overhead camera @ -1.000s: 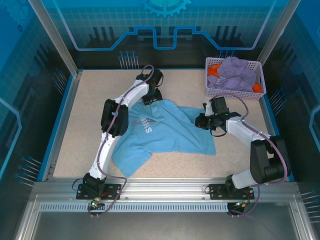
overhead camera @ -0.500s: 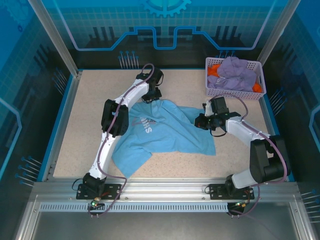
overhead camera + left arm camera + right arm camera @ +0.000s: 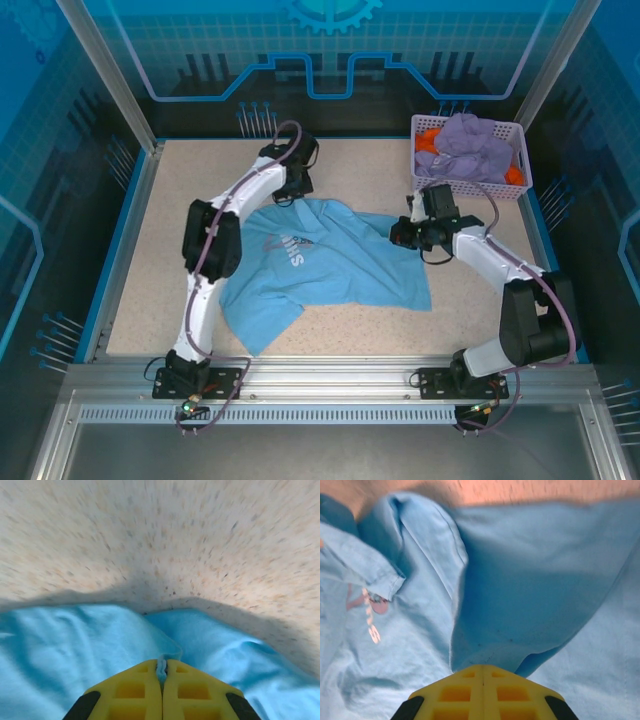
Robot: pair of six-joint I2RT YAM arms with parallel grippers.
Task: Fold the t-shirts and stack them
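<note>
Task thing: the sky-blue t-shirt lies crumpled on the table, chest lettering facing up, between the two arms.
Other shirts: a lavender t-shirt and an orange t-shirt wait in the basket at the far right corner, well apart from the blue one.
Left gripper: the yellow fingers are pressed together and pinch a thin ridge of blue cloth at the far edge of the shirt, near the bare table.
Right gripper: the fingers are pressed together on a fold of blue cloth on the shirt's right side; the cloth rises like a small tent from the tips.
Step in hand: I judge it is the spreading of the first shirt, not yet the folding, because the cloth is wrinkled and one sleeve is turned over.
Next move: it probably calls for lifting and pulling both pinched points apart, evenly, so the shirt opens flat.
Risk: the left pinch holds very little cloth, so it may slip under tension.
</note>
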